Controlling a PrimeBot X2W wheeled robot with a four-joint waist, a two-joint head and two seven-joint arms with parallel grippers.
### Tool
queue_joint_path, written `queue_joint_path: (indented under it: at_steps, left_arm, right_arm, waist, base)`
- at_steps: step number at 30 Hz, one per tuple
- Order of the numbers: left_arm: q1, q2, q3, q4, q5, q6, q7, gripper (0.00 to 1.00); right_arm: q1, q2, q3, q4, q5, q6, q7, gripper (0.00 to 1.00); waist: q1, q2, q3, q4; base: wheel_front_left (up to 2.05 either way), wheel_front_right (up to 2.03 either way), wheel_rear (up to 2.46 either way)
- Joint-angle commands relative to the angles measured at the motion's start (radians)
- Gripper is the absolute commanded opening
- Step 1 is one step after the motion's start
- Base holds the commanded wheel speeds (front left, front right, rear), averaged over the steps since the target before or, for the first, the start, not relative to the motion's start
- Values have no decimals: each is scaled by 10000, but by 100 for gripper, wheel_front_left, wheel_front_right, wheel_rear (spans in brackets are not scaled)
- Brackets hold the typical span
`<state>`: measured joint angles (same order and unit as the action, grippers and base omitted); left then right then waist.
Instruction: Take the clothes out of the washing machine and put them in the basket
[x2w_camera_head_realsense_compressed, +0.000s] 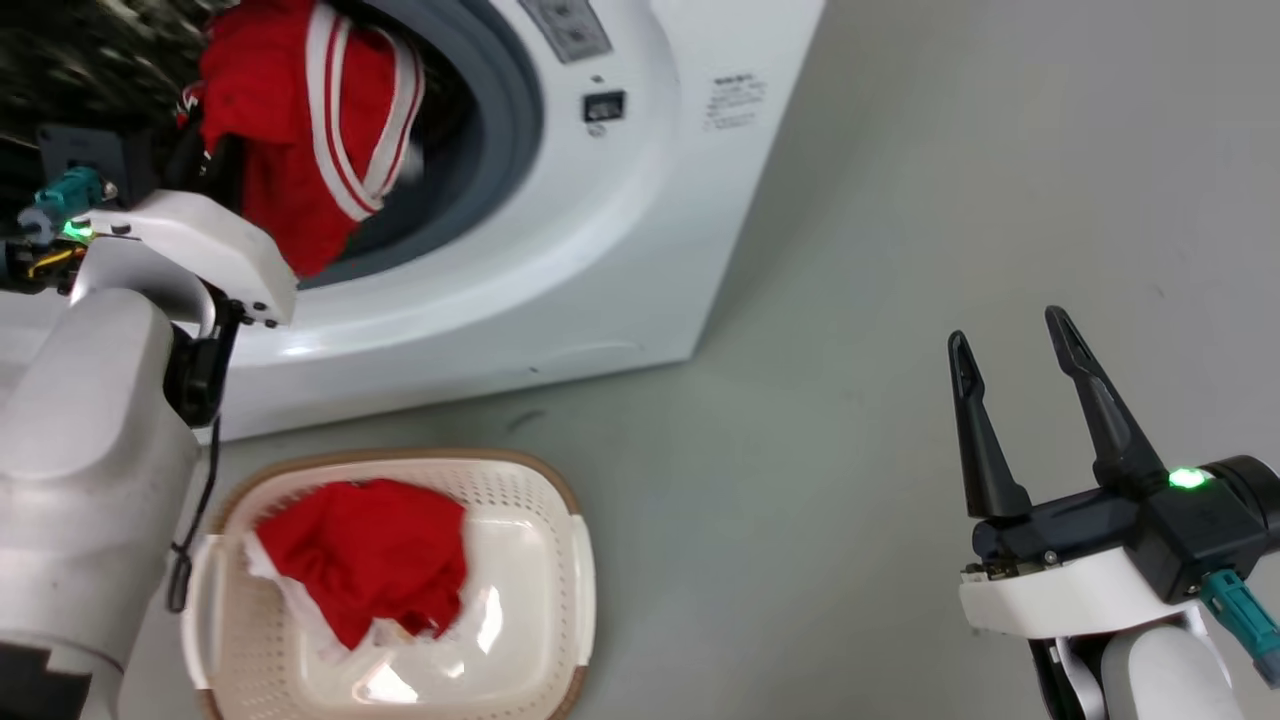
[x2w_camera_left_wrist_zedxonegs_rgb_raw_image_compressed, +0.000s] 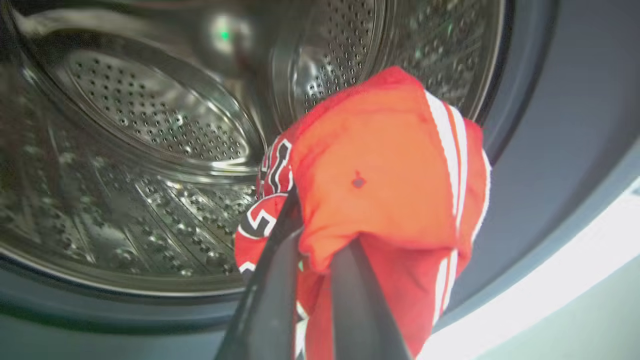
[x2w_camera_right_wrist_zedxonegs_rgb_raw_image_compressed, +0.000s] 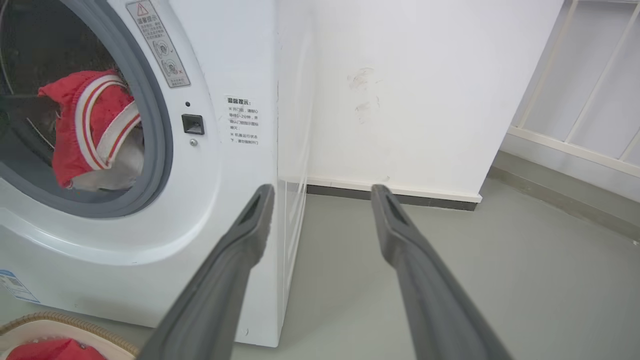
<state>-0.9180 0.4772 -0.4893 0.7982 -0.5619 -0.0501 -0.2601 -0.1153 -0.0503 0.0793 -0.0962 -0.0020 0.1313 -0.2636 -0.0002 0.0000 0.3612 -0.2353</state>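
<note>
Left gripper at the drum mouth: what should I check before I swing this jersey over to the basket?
1. Grip: left gripper shut on the jersey: ok.
2. Cloth clear of the grey ring: not ok, it hangs in the opening.
3. Room in the basket: ok, one red garment lies in it, part of its bottom bare.
4. Path: right gripper open over the floor, apart from the basket: ok.
5. Nothing left in the drum behind the jersey: cannot tell.

Warning-triangle sticker (x2w_camera_right_wrist_zedxonegs_rgb_raw_image_compressed: 157, 42) and Chinese notice (x2w_camera_right_wrist_zedxonegs_rgb_raw_image_compressed: 244, 121) on the washing machine (x2w_camera_right_wrist_zedxonegs_rgb_raw_image_compressed: 210, 190); black-and-white lettering (x2w_camera_left_wrist_zedxonegs_rgb_raw_image_compressed: 272, 172) on the jersey (x2w_camera_left_wrist_zedxonegs_rgb_raw_image_compressed: 380, 170), illegible
</note>
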Motion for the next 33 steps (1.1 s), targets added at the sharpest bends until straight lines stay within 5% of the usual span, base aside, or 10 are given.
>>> queue_joint_path:
  at_steps: [1,9,19,26,33]
  left_arm:
    - [317,8,186,-412,116,97,-67,0]
    - [2444,-219,1419,-3559,1033,509,-73,0]
    - [4751,-1114,2625,-6665,1138,213,-56,0]
    - [6033,-1623,2329,-7698,750,-186,61,0]
    - [7004,-1667,1522,-7487,-78,-460,1442,0]
  right_arm:
    - [132,-1,-23,22,-89,-10,-17,100]
    - [371,2,-247,171,-182,-10,-17,100]
    - [717,4,-340,334,-227,-10,-16,100]
    - [841,2,-256,340,-269,-10,-16,100]
    - [638,1,-295,285,-313,-10,-16,100]
  waist:
    - [2,0,-590,513]
    - [2,0,-1267,1055]
    - [2,0,-2078,1627]
    - [2,0,-2205,1794]
    - [2,0,-1759,1716]
  base:
    - [0,0,0]
    - [0,0,0]
    - [0,0,0]
    - [0,0,0]
    - [0,0,0]
